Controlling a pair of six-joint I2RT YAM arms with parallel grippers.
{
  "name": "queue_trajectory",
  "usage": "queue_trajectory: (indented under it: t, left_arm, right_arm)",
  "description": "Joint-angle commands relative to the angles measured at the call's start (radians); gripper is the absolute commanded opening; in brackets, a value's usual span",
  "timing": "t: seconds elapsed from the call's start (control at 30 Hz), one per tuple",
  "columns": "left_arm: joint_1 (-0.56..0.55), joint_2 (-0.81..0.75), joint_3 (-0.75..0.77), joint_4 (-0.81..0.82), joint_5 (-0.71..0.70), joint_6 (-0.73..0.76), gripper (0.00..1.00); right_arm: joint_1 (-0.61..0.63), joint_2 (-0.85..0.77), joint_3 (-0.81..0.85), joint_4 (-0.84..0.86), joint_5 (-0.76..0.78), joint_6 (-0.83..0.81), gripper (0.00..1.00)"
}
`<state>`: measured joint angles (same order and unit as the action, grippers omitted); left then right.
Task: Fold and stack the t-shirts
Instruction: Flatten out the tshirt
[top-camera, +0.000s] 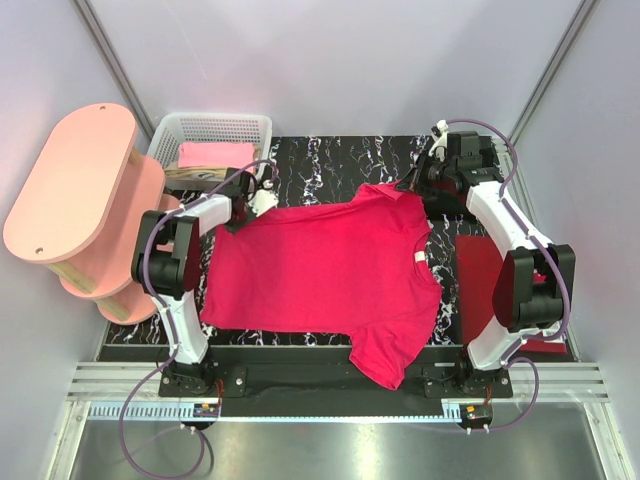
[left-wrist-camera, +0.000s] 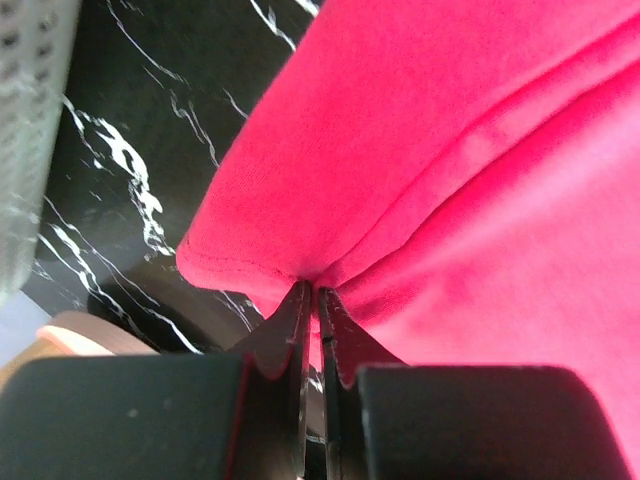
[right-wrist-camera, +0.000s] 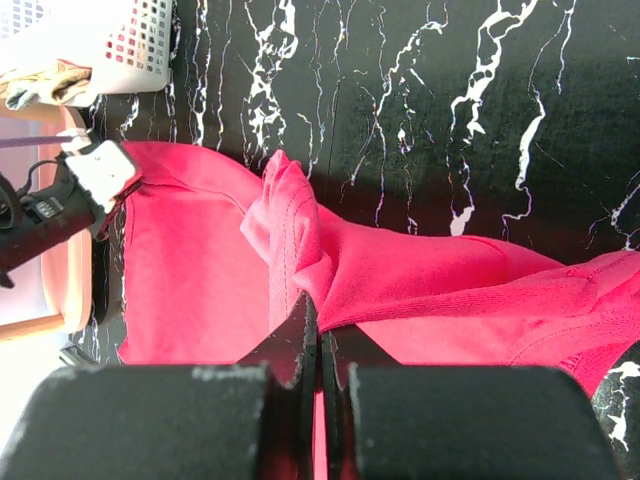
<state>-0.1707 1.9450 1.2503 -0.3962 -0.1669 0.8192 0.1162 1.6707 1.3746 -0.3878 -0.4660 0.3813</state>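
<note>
A crimson-red t-shirt (top-camera: 320, 275) lies spread flat on the black marbled surface (top-camera: 330, 160), its white neck tag (top-camera: 418, 258) toward the right arm. The left claw (left-wrist-camera: 309, 290) is pinched together on the shirt's far hem corner, and the right claw (right-wrist-camera: 315, 300) is clamped on its far sleeve. A pink tee (top-camera: 215, 155) sits in the white basket (top-camera: 258, 125) beyond.

Crimson on black marble
We saw the t-shirt (top-camera: 320, 270) crimson-red, its neck tag (top-camera: 417, 258) white, the table (top-camera: 340, 160) black with white veining, the basket (top-camera: 210, 120) white, the cloth (top-camera: 215, 155) in it pink, the shelf (top-camera: 70, 185) salmon-pink.
</note>
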Motion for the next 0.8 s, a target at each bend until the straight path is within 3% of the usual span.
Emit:
queue_trajectory:
  t: [0.0,0.1,0.5,0.77]
  left_arm:
    - [0.008,-0.127,0.038,-0.078,0.038,0.008,0.08]
    - [0.008,-0.179,0.031,-0.104,0.052,0.009,0.00]
    - [0.008,-0.293,0.034,-0.121,0.010,0.004,0.00]
    - [0.008,-0.539,0.138,-0.252,-0.029,0.018,0.00]
  right_arm:
    - [0.007,-0.031,0.032,0.021,-0.022,-0.012,0.00]
    - [0.005,-0.049,0.021,0.021,-0.022,-0.013,0.00]
    - [0.007,-0.144,0.000,0.009,-0.042,-0.001,0.00]
    - [0.016,-0.432,-0.002,-0.098,-0.066,-0.002,0.00]
